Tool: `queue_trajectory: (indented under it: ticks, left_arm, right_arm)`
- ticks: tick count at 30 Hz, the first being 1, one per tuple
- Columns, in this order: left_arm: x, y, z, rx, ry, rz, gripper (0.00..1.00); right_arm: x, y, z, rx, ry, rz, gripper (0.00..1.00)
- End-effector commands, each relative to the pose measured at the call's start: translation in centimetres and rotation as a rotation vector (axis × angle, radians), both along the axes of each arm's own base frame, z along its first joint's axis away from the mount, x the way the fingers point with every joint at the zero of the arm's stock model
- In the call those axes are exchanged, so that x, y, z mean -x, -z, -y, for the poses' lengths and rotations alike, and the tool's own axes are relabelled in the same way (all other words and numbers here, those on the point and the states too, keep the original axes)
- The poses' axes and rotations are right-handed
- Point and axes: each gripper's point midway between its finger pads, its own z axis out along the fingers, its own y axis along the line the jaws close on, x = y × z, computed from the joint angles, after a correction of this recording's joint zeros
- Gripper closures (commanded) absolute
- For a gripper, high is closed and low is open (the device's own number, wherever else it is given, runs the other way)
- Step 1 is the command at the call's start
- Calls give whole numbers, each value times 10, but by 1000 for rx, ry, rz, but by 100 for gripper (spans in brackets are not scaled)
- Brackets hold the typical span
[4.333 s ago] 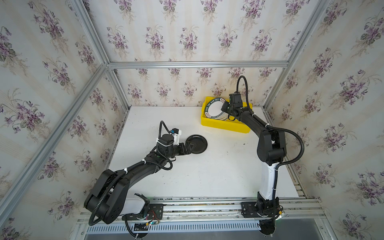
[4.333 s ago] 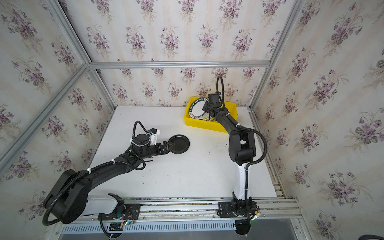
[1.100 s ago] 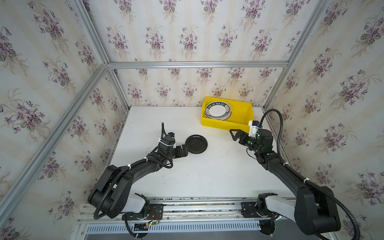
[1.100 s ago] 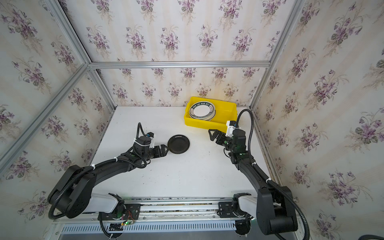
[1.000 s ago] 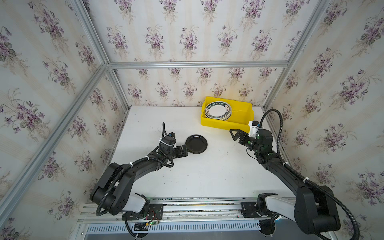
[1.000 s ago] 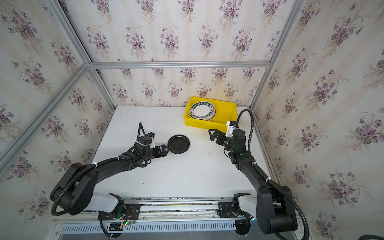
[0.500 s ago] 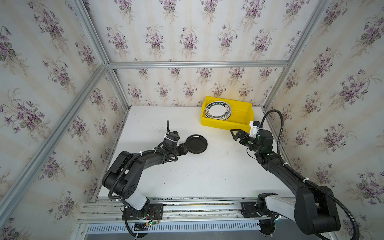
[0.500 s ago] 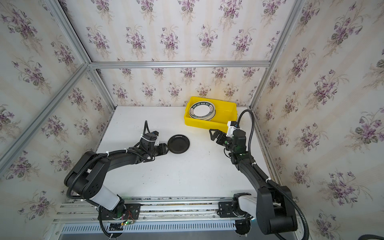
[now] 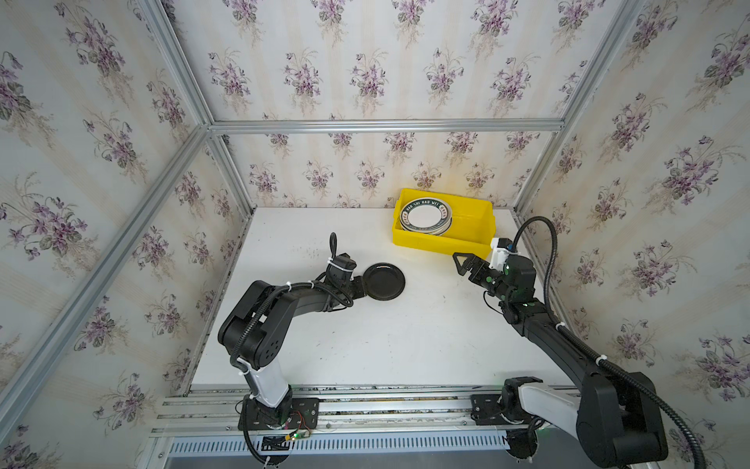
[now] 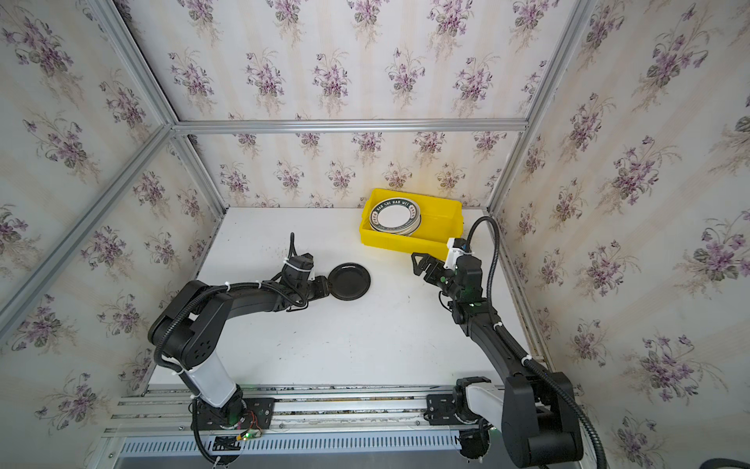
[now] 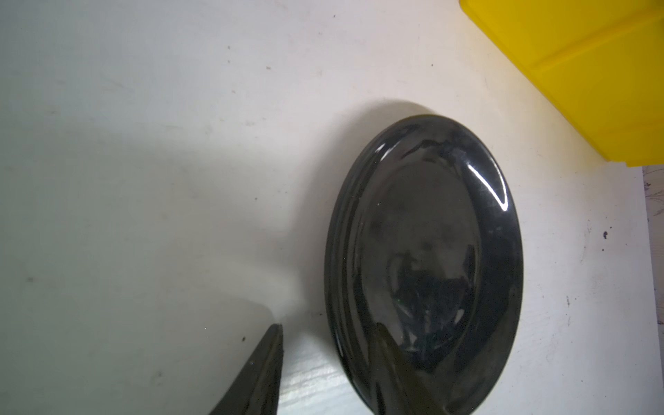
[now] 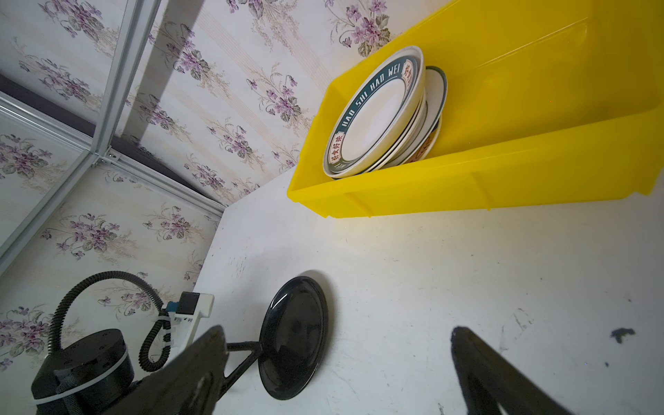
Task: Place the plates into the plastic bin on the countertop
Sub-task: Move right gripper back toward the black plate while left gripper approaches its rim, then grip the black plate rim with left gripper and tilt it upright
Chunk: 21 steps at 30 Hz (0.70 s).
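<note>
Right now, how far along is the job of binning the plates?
Done: a stack of plates, a white lettered-rim plate on top, lies in the yellow bin. In hand: the left gripper straddles the rim of the black plate, not yet clamped. Left: moving it from the countertop into the bin. The right gripper is open.

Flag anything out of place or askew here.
One black plate lies on the countertop outside the yellow bin, left gripper at its rim. The stack of plates in the bin is uneven, lower ones offset sideways.
</note>
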Motion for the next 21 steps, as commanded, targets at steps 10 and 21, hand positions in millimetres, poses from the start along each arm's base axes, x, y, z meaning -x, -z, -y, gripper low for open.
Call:
queue_trajectory:
  ticks: [10, 21]
  left_arm:
    - [-8, 7, 6, 9, -11, -46, 70]
    - [-7, 9, 7, 2, -3, -60, 90]
  right_arm:
    - [-4, -2, 5, 14, 29, 18, 1]
    - [-5, -3, 3, -1, 20, 22, 1]
